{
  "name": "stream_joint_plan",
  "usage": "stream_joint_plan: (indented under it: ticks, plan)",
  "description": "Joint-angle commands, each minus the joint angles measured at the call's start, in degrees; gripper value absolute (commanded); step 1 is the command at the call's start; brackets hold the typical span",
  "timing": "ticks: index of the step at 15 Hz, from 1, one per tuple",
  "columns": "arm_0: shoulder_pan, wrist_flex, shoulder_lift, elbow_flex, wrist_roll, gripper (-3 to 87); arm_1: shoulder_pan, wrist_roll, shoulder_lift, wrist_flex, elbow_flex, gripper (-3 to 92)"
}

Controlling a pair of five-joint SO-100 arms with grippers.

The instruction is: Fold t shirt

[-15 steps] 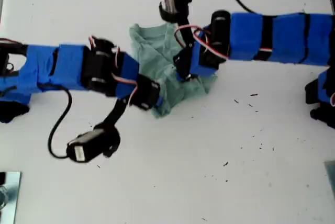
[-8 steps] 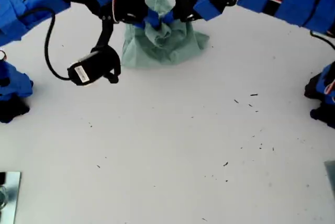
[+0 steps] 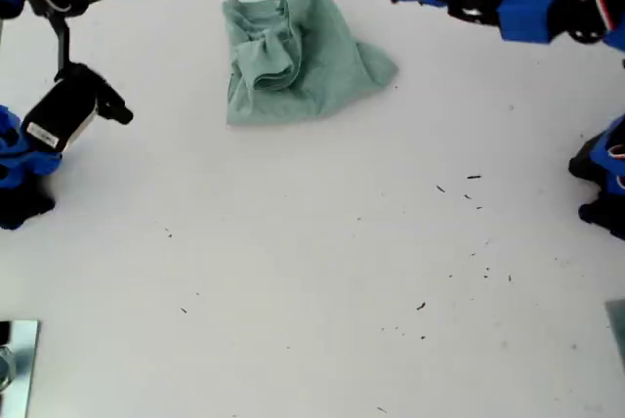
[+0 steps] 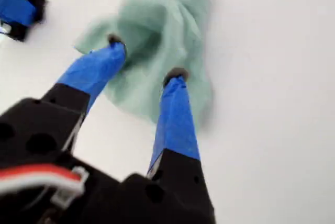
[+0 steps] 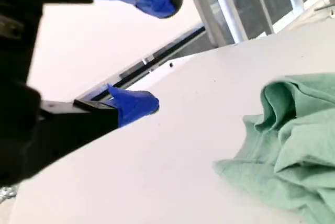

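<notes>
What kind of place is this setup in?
Probably an indoor lab or workshop bench: a plain white table, two blue-taped arms over it, a crumpled t shirt to fold, and window frames behind.

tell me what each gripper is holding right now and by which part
Nothing is held. My first gripper is open above the t shirt, with no cloth between its fingers. My second gripper is open too, off to the shirt's side.
</notes>
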Motion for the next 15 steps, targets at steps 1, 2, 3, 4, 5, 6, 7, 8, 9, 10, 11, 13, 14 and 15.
stream_joint_plan:
  ticks: [1, 2, 3, 4, 5, 6, 7, 8, 9, 10, 11, 13, 14, 15]
  plan:
    - [-0.26, -2.02, 14.15, 12.57, -0.62, 17.9, -2.29, -0.7, 18.9, 7.65, 12.3, 19.6]
    - [0.53, -1.67, 23.55, 19.78, -1.23, 9.0, -4.57, -0.88, 28.56, 12.13, 18.11, 20.7]
    - [2.72, 0.18, 37.0, 27.42, -2.55, 0.2, -6.5, 0.09, 39.9, 17.93, 23.99, 12.8]
    - [5.36, 5.19, 53.09, 34.8, -5.19, -0.1, -8.0, 2.81, 53.0, 24.79, 29.53, 11.5]
    - [8.44, 9.23, 57.92, 38.5, -9.32, -0.1, -9.05, 6.42, 63.81, 31.73, 35.42, 7.0]
    - [14.33, 7.12, 56.25, 42.01, -11.95, -0.1, -11.43, 9.93, 62.93, 34.89, 37.44, 3.8]
    - [17.4, 8.88, 58.1, 45.26, -15.56, 0.0, -13.8, 12.22, 63.37, 34.63, 41.4, 2.5]
    - [19.6, 8.79, 57.92, 47.46, -15.56, 0.5, -14.24, 14.77, 63.37, 36.21, 45.44, 2.5]
    - [22.68, 8.35, 57.92, 49.13, -15.29, 1.5, -13.45, 17.58, 63.37, 38.23, 49.31, 2.5]
    - [23.99, 8.53, 57.92, 52.12, -16.61, 1.8, -12.22, 19.42, 62.4, 40.08, 49.57, 2.9]
    - [24.35, 10.37, 57.57, 53.26, -20.04, 3.7, -12.22, 18.9, 63.28, 40.08, 49.39, 2.9]
    - [27.86, 10.46, 57.83, 53.26, -19.78, 4.6, -10.55, 21.88, 63.28, 40.25, 49.48, 3.2]
    - [29.36, 10.46, 57.83, 53.26, -19.78, 4.6, -10.28, 16.08, 63.28, 40.25, 49.48, 3.3]
    - [30.41, 10.46, 57.83, 53.26, -19.78, 4.6, -10.28, 4.92, 63.28, 40.25, 49.48, 3.3]
